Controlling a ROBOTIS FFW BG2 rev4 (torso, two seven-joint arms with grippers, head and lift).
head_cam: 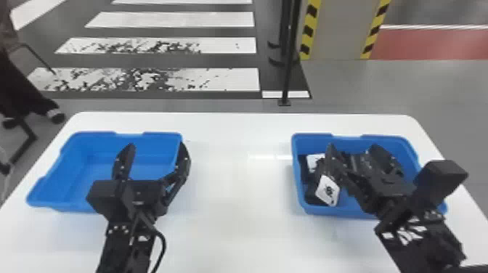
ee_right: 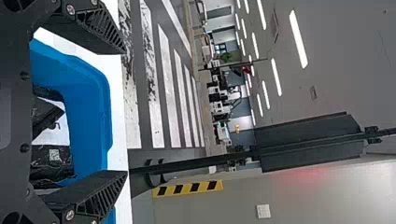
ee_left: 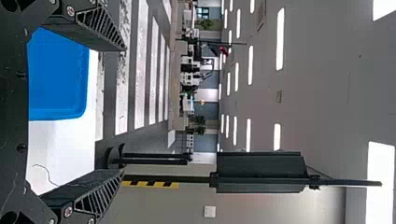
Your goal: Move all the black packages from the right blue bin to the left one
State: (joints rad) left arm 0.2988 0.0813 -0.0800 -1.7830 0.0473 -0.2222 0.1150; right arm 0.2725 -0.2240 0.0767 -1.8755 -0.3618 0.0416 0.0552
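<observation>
The right gripper (head_cam: 356,158) is spread wide over the right blue bin (head_cam: 346,213), its two flat black fingers standing well apart from each other. The black packages (head_cam: 311,194) lie in that bin, below the gripper and mostly to its left in the head view; from this angle I cannot tell whether a finger touches one. One package there bears a white label (head_cam: 328,190) with a dark printed mark, just beside the gripper's left-hand finger; a second white label (head_cam: 315,161) shows a little farther from the robot, also left of that finger. The print is too small to read.

In the right wrist view, the gap between the fingers of the right gripper (ee_right: 126,112) shows clearly, with crumpled black wrapping near the base of the gripper and a small printed patch (ee_right: 54,154) on it.

The left gripper (head_cam: 154,159) is likewise spread, with a broad gap between its fingers, over the near right part of the left blue bin (head_cam: 87,138). Both bins sit on the white counter (head_cam: 232,218), one below each gripper.
</observation>
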